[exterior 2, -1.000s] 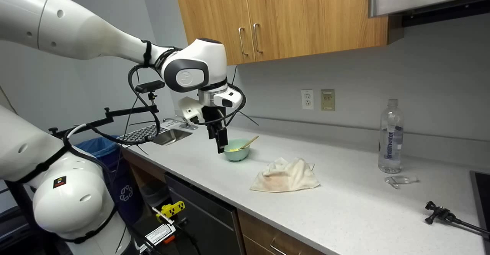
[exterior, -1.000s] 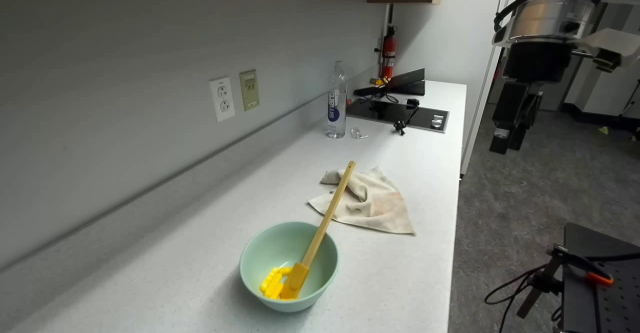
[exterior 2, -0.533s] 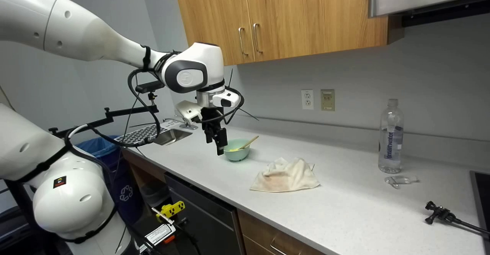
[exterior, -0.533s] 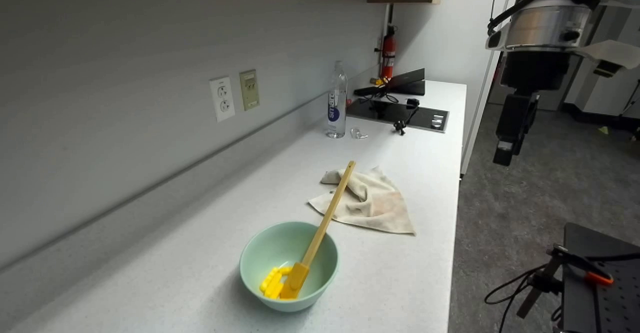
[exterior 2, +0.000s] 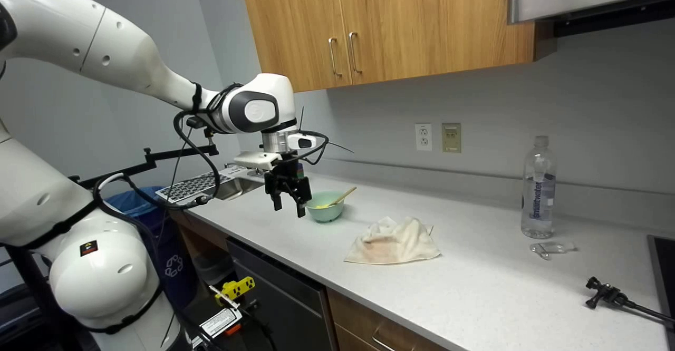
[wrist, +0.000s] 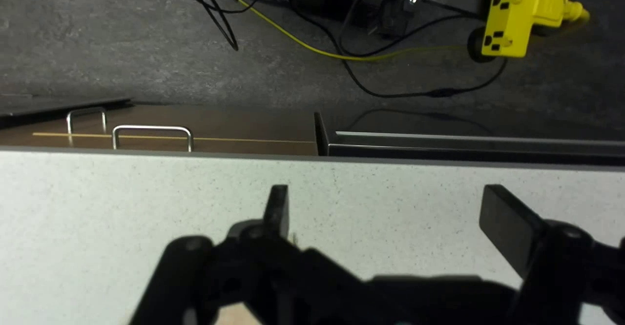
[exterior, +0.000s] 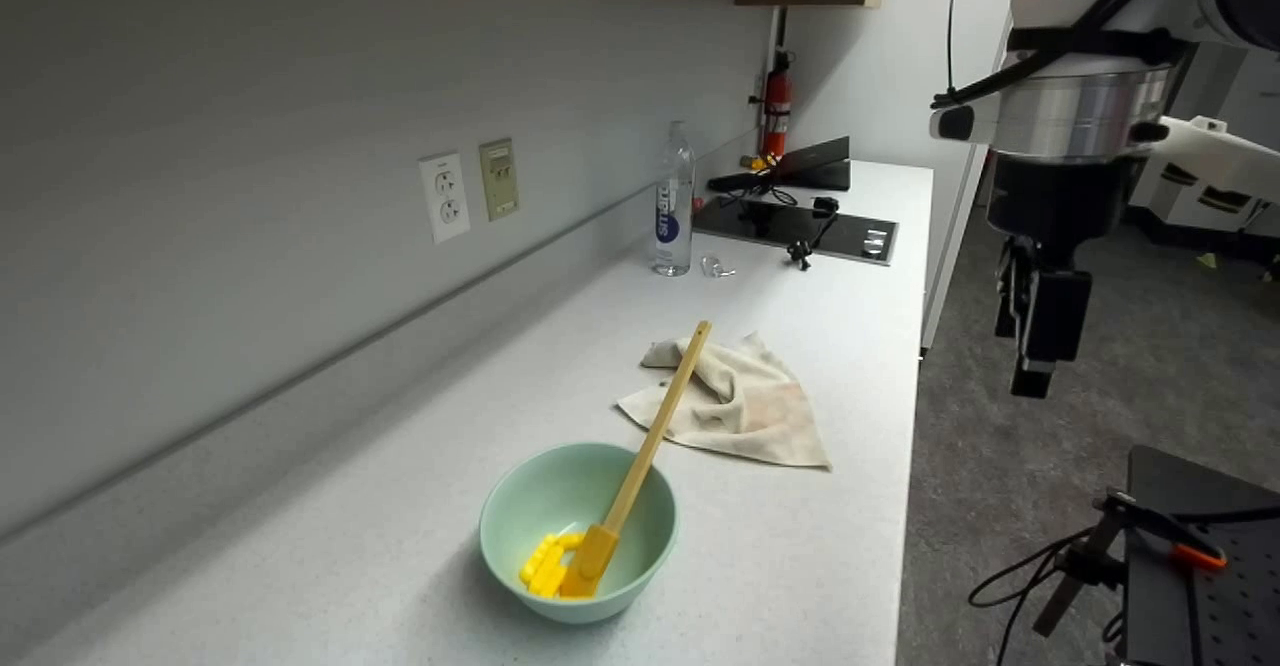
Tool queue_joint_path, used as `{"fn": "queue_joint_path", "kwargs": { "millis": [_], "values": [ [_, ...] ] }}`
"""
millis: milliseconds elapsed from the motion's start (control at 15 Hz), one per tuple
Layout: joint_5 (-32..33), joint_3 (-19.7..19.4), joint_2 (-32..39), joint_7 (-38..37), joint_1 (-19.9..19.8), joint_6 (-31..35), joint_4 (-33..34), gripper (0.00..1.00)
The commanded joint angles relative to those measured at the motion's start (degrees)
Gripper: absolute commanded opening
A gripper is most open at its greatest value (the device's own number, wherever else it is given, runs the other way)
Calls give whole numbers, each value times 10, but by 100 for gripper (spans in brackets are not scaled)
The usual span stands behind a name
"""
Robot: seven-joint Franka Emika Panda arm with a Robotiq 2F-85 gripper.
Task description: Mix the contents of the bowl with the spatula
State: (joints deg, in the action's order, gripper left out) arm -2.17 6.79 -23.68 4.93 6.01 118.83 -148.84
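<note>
The mint-green bowl [exterior: 545, 486] stands upright on the counter in both exterior views. In it lie the yellow contents [exterior: 545, 564], a small heap of pieces. Leaning on the rim is the spatula [exterior: 655, 436], its yellow head down against the contents and its wooden handle sticking out over the cloth side. My gripper [exterior 2: 289, 208] hangs in the air, pointing down, apart from bowl and spatula. Its fingers are spread wide with nothing between them, as the wrist view shows of the gripper [wrist: 385, 213]. Bowl and contents are out of the wrist view.
A crumpled beige cloth [exterior: 760, 411] lies beside the spatula handle. Farther along the counter [exterior 2: 474, 288] stand a water bottle [exterior 2: 538, 193] and a black clamp mount [exterior 2: 614, 295]. Wooden cupboards [exterior 2: 411, 24] hang above. The counter's front edge [wrist: 244, 156] crosses the wrist view.
My gripper has come lower and turned about its own axis, so its two fingers now show apart in an exterior view. Bowl, spatula and cloth have not moved.
</note>
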Motion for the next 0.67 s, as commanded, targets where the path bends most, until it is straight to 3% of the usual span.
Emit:
{"fn": "queue_joint_path", "kwargs": {
  "millis": [0, 333, 600],
  "values": [
    [37, 13, 20, 44, 29, 17, 10, 100],
    [45, 24, 28, 102, 67, 40, 11, 100],
    [38, 24, 22, 87, 74, 36, 5, 100]
  ]
}}
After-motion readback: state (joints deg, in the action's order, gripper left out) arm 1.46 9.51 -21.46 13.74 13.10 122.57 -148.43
